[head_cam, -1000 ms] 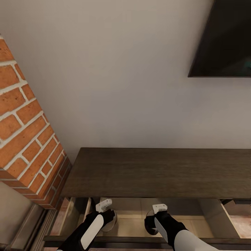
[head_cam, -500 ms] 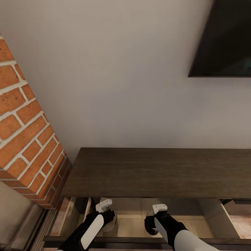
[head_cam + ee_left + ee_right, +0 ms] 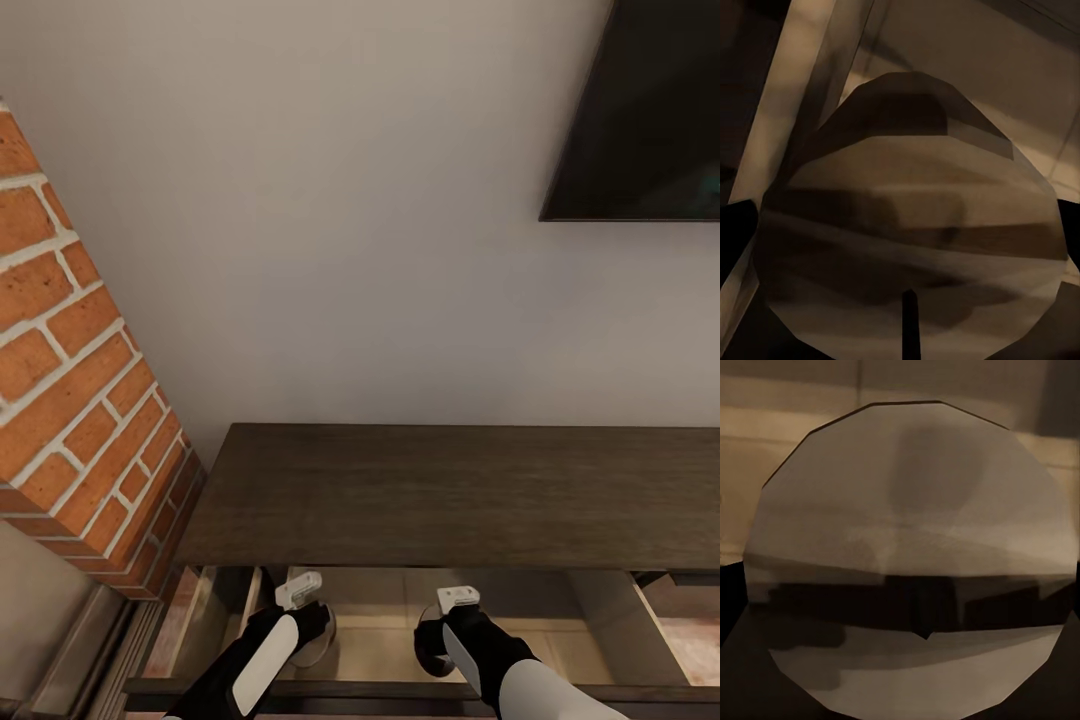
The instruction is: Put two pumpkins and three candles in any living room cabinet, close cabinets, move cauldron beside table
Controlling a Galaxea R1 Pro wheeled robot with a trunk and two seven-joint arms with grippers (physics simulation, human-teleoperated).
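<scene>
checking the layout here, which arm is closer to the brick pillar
Left. The left arm reaches into the open cabinet drawer nearest the brick pillar; the right arm is farther along.

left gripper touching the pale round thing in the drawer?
Yes. Left wrist view: the pale round object sits between the dark fingers, and they meet its sides. Head view: the left gripper hides it.

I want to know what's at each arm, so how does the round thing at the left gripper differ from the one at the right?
The left round thing has a stepped raised top, the right round thing a flat face. A thin dark line marks the left one, a broad dark band the right one. Both are faceted, over the pale drawer.
</scene>
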